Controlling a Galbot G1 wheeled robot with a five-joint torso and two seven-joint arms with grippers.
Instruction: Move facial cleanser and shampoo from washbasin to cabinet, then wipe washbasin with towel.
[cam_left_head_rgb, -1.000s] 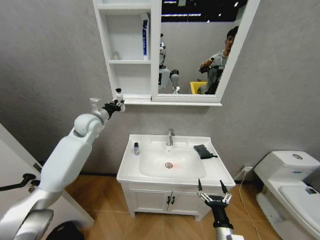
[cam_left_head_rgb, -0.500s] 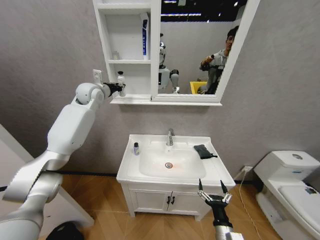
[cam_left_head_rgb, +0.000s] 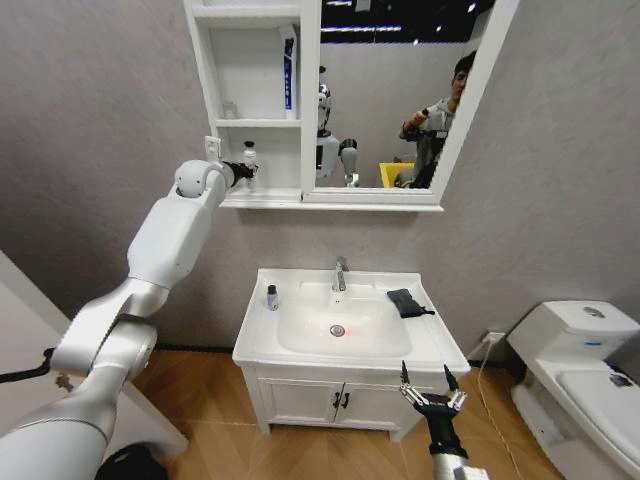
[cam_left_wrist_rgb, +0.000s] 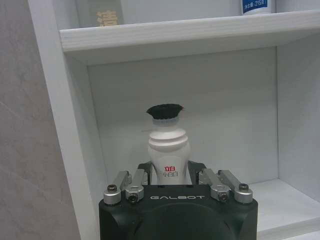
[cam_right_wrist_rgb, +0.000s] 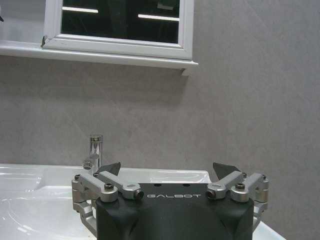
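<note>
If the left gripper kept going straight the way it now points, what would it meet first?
Probably the back wall of the cabinet's lowest compartment: the left gripper, opening around a white bottle, points straight into it; depth is unclear.

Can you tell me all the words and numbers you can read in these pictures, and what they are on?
"GALBOT" on the left gripper.
"GALBOT" on the right gripper.
"215" and some blurred characters on a blue label on the cabinet shelf above.
One large Chinese character on a pale bottle up there.
Red Chinese characters on the white bottle in the left gripper's jaws, too blurred to read.
</note>
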